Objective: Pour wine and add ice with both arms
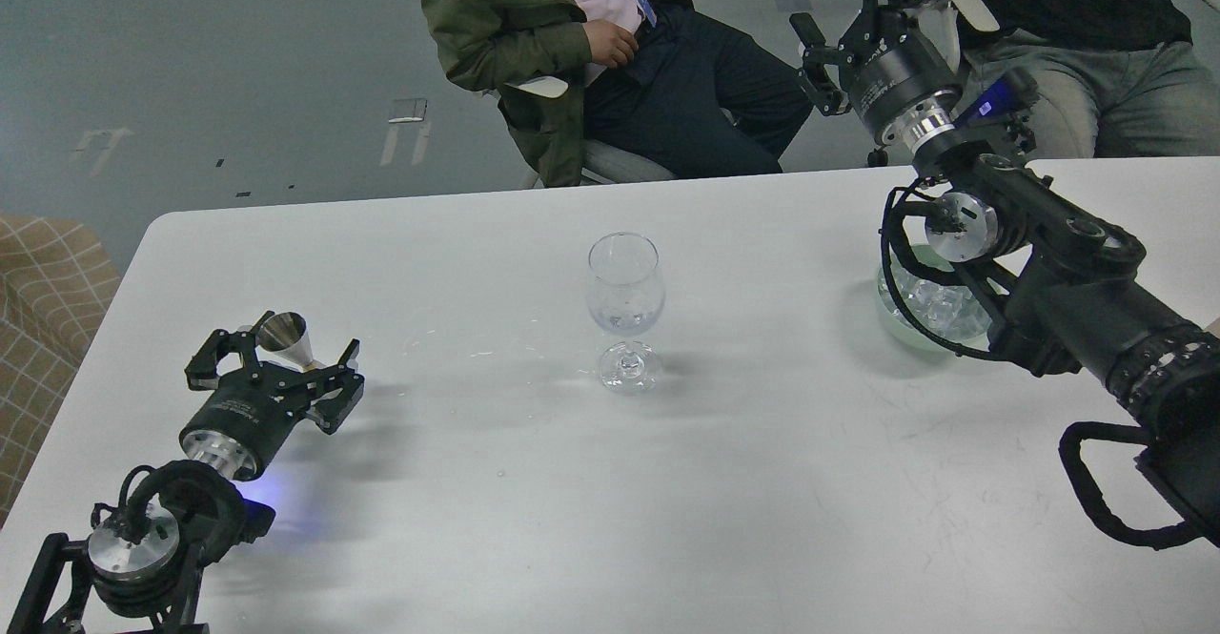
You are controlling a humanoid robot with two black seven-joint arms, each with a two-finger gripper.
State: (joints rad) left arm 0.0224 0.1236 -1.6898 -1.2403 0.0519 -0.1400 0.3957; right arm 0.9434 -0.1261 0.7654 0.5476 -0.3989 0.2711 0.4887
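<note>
A clear stemmed wine glass [624,305] stands upright at the table's middle, with glassy glints low in its bowl; no coloured wine shows. The ice [939,302] lies as clear cubes in a pale green bowl [896,324] at the right, partly hidden by my right arm. My left gripper [278,359] is held low over the table at the left, its fingers spread wide either side of a small metal cone cup [282,337], which leans to the left. My right gripper [858,0] is raised beyond the table's far edge, above the bowl, open and empty.
The white table [762,520] ends close behind the glass. Two seated people [610,43] sit just beyond the far edge, close to my right gripper. A checked chair [48,310] stands at the left.
</note>
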